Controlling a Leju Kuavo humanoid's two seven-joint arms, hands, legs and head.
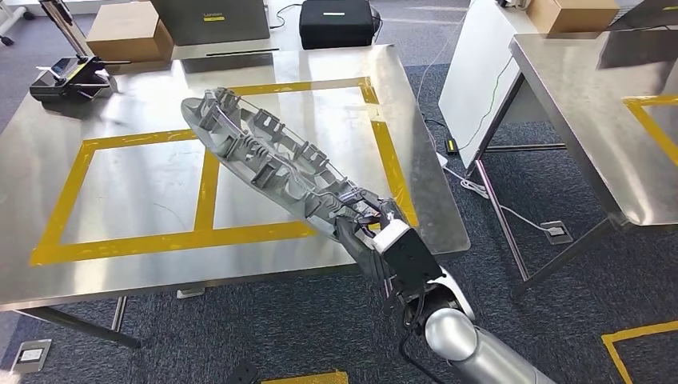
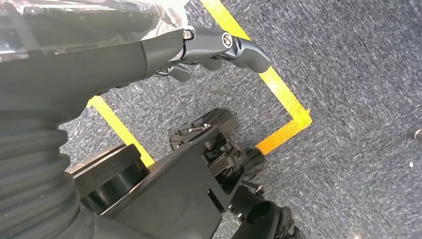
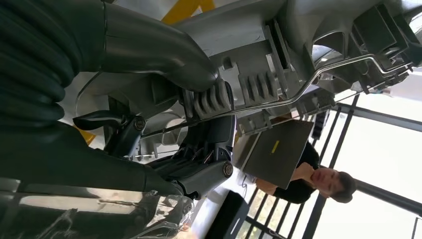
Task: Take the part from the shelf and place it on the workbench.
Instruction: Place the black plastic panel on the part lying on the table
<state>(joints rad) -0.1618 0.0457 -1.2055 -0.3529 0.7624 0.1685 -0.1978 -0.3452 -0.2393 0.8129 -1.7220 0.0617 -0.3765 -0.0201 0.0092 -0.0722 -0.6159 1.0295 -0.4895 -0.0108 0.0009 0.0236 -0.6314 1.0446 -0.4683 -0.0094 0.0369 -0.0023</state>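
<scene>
My right hand (image 1: 374, 226) grips one end of the part (image 1: 264, 156); in the right wrist view the thumb (image 3: 164, 59) presses on the ribbed side of the part and the darker fingers (image 3: 199, 169) curl under it. From the hand, the long grey part reaches out over the workbench (image 1: 48, 168), above the yellow tape frame (image 1: 64, 188). I judge that it is not yet resting on the workbench, because it stands tilted, but I cannot tell if its far end touches the steel. My left hand (image 2: 219, 47) hangs over the carpet near a yellow floor line (image 2: 278, 89), with fingers curled in and nothing in them.

So the picking from the shelf is done, I think, and the carrying too. What is left: to lower the part flat inside the frame and to let it go. Behind the workbench stand a cardboard box (image 1: 128, 32) and a black case (image 1: 336, 22).
</scene>
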